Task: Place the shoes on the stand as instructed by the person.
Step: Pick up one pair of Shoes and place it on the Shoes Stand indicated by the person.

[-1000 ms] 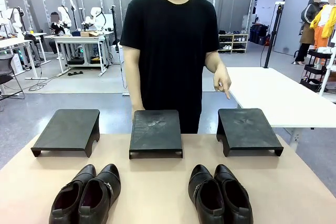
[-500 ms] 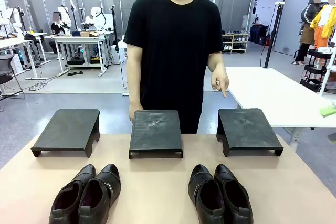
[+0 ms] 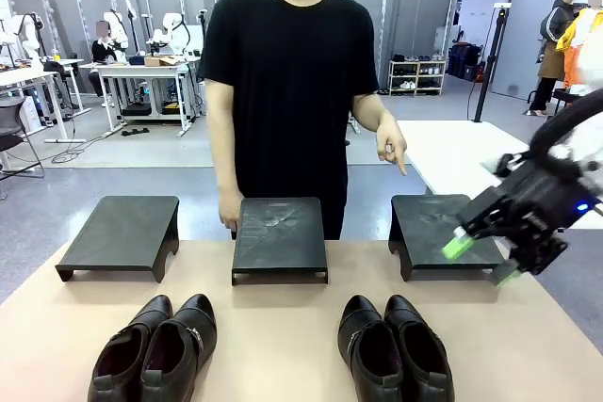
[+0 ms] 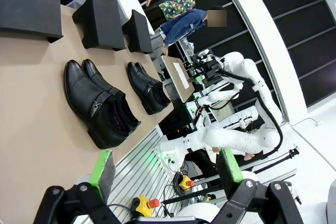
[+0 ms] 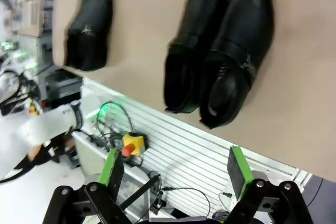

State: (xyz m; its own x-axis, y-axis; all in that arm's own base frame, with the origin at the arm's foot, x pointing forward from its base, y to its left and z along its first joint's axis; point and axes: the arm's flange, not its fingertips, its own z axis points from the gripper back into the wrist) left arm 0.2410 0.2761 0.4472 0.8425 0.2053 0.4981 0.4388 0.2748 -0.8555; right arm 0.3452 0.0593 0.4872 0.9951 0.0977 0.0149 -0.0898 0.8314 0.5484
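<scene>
By the right stand (image 3: 431,225), the right claw (image 3: 482,261) hangs spread — shoes (image 3: 396,350) lie apart, leftward.

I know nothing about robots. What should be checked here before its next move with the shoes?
1. Right gripper open, holding nothing: ok.
2. Left gripper open, holding nothing: ok.
3. Person's hand giving a sign: ok, a finger points down, seemingly toward the right stand.
4. Which pair is meant: cannot tell.
5. Left pair of shoes and right pair of shoes upright on the table: ok.
</scene>
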